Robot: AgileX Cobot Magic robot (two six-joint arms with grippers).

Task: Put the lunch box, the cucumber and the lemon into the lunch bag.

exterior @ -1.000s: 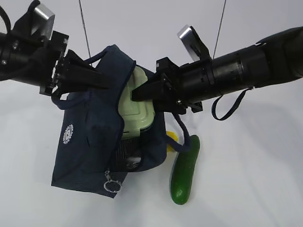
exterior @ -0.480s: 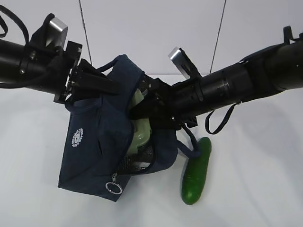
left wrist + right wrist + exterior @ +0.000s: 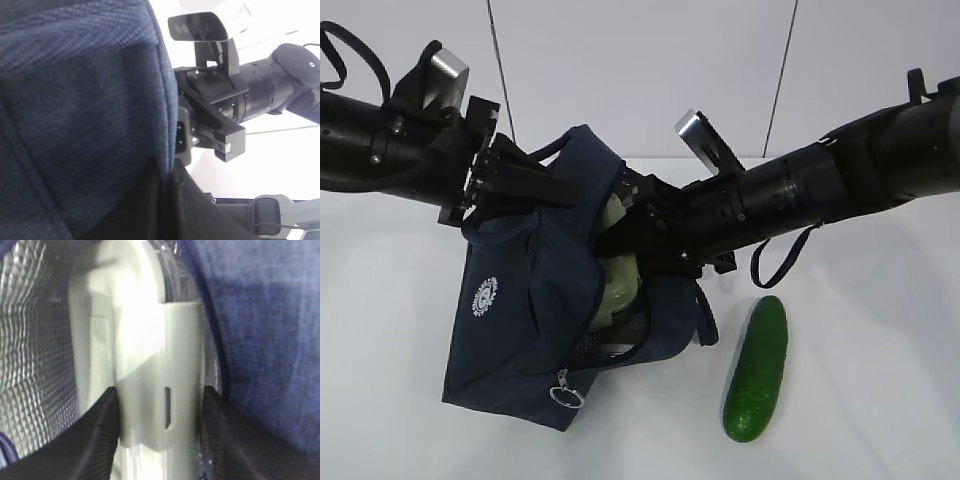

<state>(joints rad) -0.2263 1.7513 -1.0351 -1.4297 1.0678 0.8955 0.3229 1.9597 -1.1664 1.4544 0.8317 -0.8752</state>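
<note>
Lunch box (image 3: 618, 282) clamped by right gripper (image 3: 620, 235) inside lunch bag (image 3: 525, 310), left gripper (image 3: 555, 187) pinching its rim.

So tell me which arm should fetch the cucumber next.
Right, probably. The cucumber lies on its side of the table, and its gripper only needs to release the box; the left gripper holds the bag open.
</note>
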